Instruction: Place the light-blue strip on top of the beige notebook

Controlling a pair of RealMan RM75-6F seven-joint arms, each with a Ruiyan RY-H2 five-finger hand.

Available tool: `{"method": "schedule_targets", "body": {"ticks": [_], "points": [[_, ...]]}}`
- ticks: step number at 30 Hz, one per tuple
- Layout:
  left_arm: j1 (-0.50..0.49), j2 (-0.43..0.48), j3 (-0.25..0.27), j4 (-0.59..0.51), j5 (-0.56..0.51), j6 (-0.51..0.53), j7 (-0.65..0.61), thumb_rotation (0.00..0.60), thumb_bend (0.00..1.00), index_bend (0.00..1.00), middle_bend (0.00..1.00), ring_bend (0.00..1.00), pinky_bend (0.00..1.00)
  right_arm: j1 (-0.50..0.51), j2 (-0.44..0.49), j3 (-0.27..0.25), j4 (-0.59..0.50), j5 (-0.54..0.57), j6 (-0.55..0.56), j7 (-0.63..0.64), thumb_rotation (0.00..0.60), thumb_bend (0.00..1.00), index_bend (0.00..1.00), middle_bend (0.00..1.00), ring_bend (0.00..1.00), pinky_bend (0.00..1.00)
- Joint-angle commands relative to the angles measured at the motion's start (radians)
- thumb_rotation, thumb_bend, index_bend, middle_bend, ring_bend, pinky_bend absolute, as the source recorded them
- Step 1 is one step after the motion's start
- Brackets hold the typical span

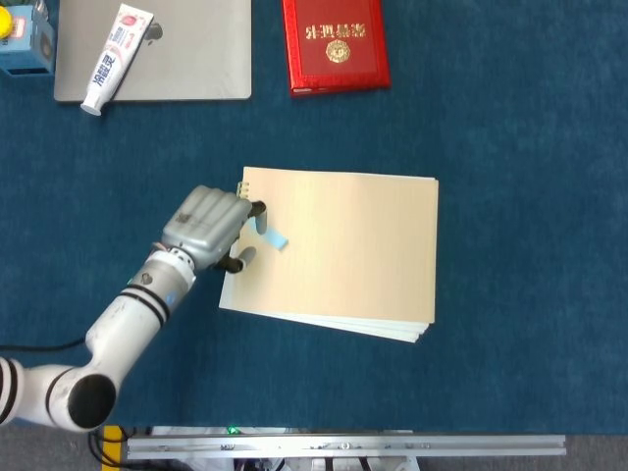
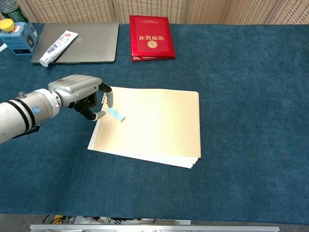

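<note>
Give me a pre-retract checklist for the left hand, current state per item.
1. Light-blue strip lies on the beige notebook: ok, near its left edge.
2. Left hand has let go of the strip: cannot tell; fingers look spread, but one fingertip is at the strip's end.
3. Strip flat on the cover: cannot tell from either view.
4. Notebook fully on the table: ok.
5. Withdrawal path back to the left free of objects: ok; the laptop and toothpaste tube sit well behind.
6. Right hand out of the way: ok, not in view.
</note>
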Motion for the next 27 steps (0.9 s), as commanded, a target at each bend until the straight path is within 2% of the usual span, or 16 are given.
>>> {"method": "schedule_targets", "body": {"ticks": [1,11,27], "points": [[0.036,0.005,0.023,-0.005,0.07,-0.01,-0.042,0.6,0.38,0.4,1.0,1.0,1.0,0.0,-0.001,-0.001,-0.001,-0.002,0.0,-0.002,0.6,0.26,0.34,0.4,0.41,0.34],[0.03,-0.053,0.013,0.059,0.03,-0.058,-0.024,0.588,0.38,0.33,1.0,1.0,1.0,-0.011,0.007,-0.004,-0.006,0.001,0.012,-0.001,0.6,0.26,0.34,0.4,0.41,0.34],[0.013,-0.088,-0.004,0.102,-0.021,-0.094,-0.005,0.565,0.38,0.28,1.0,1.0,1.0,-0.015,0.007,-0.004,-0.004,0.0,0.016,0.0,0.6,0.26,0.34,0.4,0.41,0.34]]}}
